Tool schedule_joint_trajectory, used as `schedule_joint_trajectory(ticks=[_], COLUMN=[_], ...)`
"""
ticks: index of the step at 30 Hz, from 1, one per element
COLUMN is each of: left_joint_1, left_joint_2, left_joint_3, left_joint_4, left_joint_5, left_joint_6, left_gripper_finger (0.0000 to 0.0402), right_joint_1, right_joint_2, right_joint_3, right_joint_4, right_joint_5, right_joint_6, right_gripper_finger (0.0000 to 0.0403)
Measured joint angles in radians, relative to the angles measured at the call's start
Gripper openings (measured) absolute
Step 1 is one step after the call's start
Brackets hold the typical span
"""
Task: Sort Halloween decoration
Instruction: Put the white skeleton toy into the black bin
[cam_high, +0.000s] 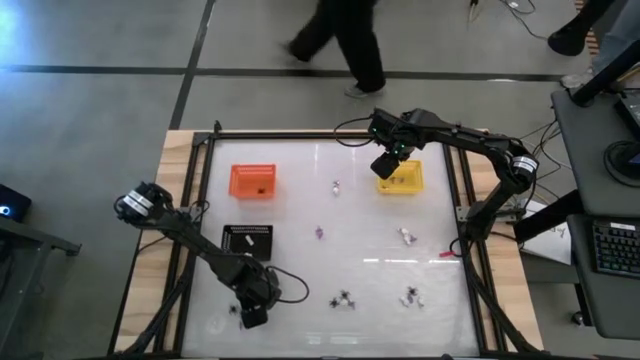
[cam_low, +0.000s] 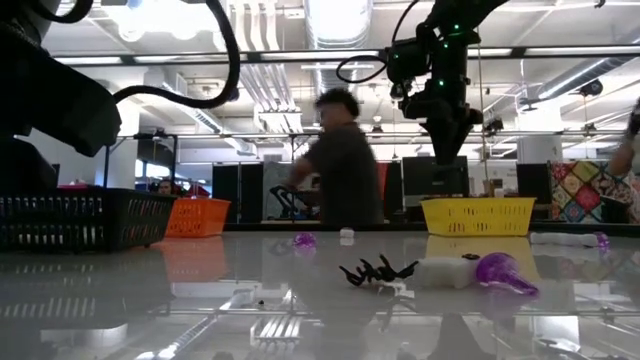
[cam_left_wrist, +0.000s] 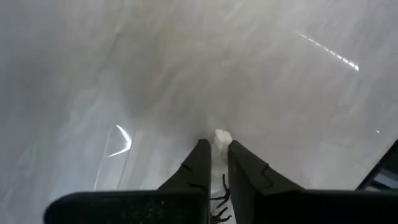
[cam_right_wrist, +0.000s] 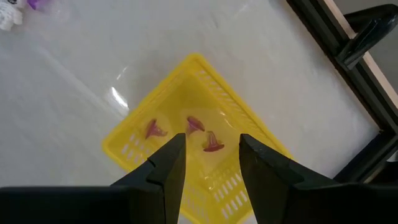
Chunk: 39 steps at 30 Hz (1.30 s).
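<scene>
My left gripper (cam_high: 250, 314) is low over the table's near-left part, shut on a tiny white trinket. My right gripper (cam_right_wrist: 211, 155) hangs open above the yellow tray (cam_right_wrist: 186, 81), touching nothing. Three brownish-red trinkets (cam_right_wrist: 196, 124) lie on that tray's floor. Loose on the table are a black spider (cam_high: 345, 298), a white-and-purple piece (cam_high: 410, 296), a white piece (cam_high: 406, 236), a small purple one (cam_high: 320, 232) and another white one (cam_high: 336, 186). In the low view the right gripper (cam_low: 445, 125) is well above the yellow tray (cam_low: 478, 215). My left gripper pinches the trinket between its two fingers, coming from above and pointing down at the table. The white trinket (cam_left_wrist: 222, 134) pokes out at the fingertips, and a separate spider's thin black legs (cam_left_wrist: 221, 198) show farther back in the narrow gap. Whether it rests on the table I cannot tell.
An orange tray (cam_high: 252, 180) stands at the far left and a black tray (cam_high: 247, 240) just beyond my left gripper. The table's raised frame (cam_high: 200, 200) runs along its sides. A person walks past beyond the far edge (cam_low: 345, 160).
</scene>
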Motion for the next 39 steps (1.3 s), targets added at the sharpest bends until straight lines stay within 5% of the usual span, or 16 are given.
schedule_joint_trajectory(ticks=[15, 23, 30, 39], left_joint_1=[-0.004, -0.005, 0.014, 0.118], left_joint_2=[-0.002, -0.030, -0.166, -0.376], left_joint_3=[0.066, 0.125, 0.137, 0.070], left_joint_4=[0.005, -0.142, -0.332, -0.448], left_joint_5=[-0.001, -0.044, -0.091, -0.296], left_joint_6=[-0.019, -0.009, 0.002, 0.005], left_gripper_finger=[0.0001, 0.0001, 0.0000, 0.0001], right_joint_1=[0.000, 0.000, 0.000, 0.005], right_joint_2=[0.000, 0.000, 0.000, 0.000], right_joint_3=[0.000, 0.000, 0.000, -0.002], right_joint_4=[0.000, -0.001, 0.000, -0.001], right_joint_5=[0.000, 0.000, 0.000, 0.000], right_joint_6=[-0.009, -0.009, -0.008, -0.006], right_gripper_finger=[0.0139, 0.0139, 0.0139, 0.0139])
